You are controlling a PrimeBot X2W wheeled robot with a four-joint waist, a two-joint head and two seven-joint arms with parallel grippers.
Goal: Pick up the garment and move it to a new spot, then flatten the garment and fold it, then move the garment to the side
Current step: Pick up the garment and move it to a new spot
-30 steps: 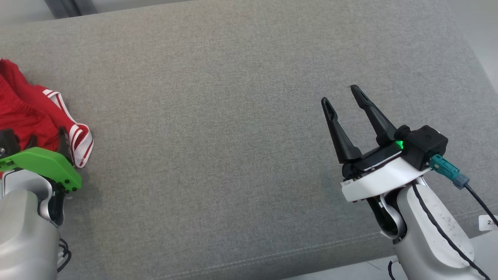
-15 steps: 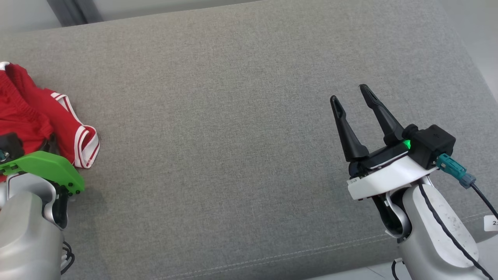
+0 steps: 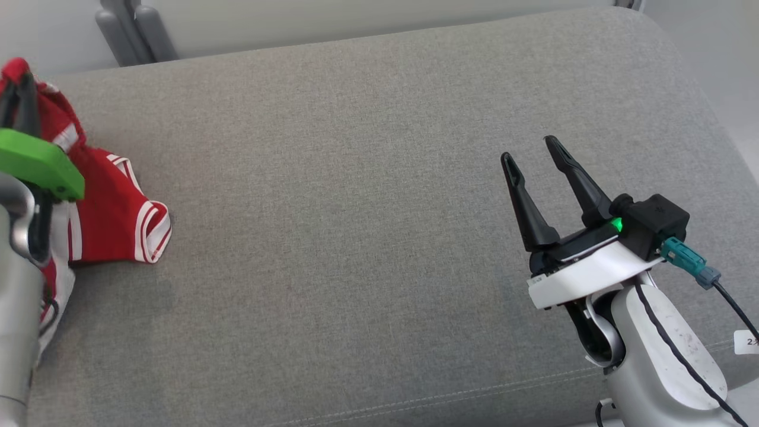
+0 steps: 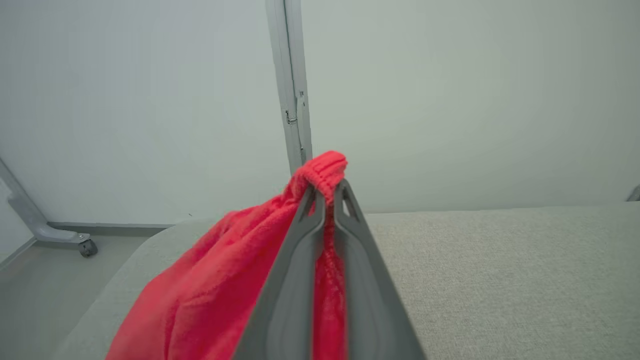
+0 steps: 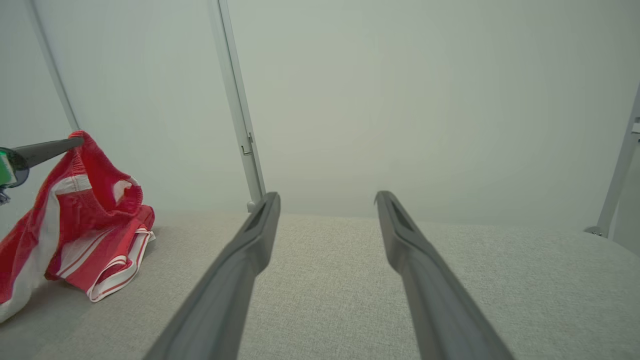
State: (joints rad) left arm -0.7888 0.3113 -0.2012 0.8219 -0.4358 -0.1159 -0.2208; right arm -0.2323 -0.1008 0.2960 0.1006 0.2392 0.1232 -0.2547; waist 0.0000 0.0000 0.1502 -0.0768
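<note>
The garment (image 3: 112,216) is red with white stripes. It hangs at the far left of the grey cushion (image 3: 367,196), its lower folds still resting on the fabric. My left gripper (image 3: 18,89) is shut on the garment's red waistband (image 4: 322,170) and holds it lifted; the right wrist view shows the left gripper (image 5: 75,142) pinching the garment (image 5: 85,225) from the left. My right gripper (image 3: 531,151) hovers open over the right side of the cushion, far from the cloth, with nothing between its fingers (image 5: 250,250).
The cushion's far edge meets a pale wall (image 4: 450,100) with a grey vertical post (image 4: 292,90). A wheeled grey frame leg (image 4: 45,232) stands on the floor at the left. A cable (image 3: 726,299) trails from my right wrist near the cushion's front right edge.
My left gripper closed on the garment's waistband and rose, pulling the cloth up off the cushion. The head camera shifted, showing more of the far edge. The right gripper stayed open.
</note>
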